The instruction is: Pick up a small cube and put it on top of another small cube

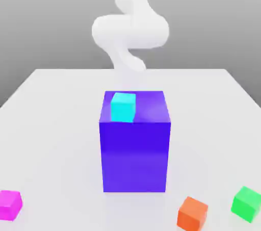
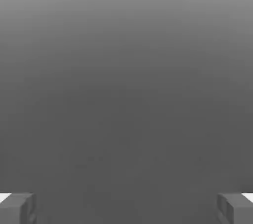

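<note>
Orange cube point(image 1: 192, 214) nearest, magenta cube point(image 1: 9, 205) equal-sided, one face almost toward the camera, gripper point(image 2: 126, 208) wide open

Looks like a simulated robot lab to me: white robot arm point(image 1: 131, 30) at the exterior view's upper middle, pale tabletop point(image 1: 61, 138) below, plain grey backdrop point(image 1: 51, 16) behind.
</note>
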Available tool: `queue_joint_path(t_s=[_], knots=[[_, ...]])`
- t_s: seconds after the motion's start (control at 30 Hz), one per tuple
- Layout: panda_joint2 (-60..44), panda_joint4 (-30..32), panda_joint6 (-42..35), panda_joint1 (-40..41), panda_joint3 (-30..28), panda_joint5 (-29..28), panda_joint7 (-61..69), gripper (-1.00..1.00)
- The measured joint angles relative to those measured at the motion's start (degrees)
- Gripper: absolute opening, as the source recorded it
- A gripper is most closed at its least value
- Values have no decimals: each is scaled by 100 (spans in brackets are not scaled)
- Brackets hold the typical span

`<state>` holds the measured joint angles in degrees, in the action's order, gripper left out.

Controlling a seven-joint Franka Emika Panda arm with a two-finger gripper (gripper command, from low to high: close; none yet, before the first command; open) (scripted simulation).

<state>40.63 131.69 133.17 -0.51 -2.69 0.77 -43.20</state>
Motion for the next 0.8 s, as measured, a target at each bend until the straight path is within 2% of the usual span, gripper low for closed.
queue_joint_path(t_s=[0.47, 0.63, 0.8], knots=[[-2925, -53, 786, -73, -1451, 844, 1781, 0], [-3984, -77, 1044, 142, -1798, 1271, 2498, 0], [-5021, -96, 1321, 512, -1860, 1584, 3137, 0]])
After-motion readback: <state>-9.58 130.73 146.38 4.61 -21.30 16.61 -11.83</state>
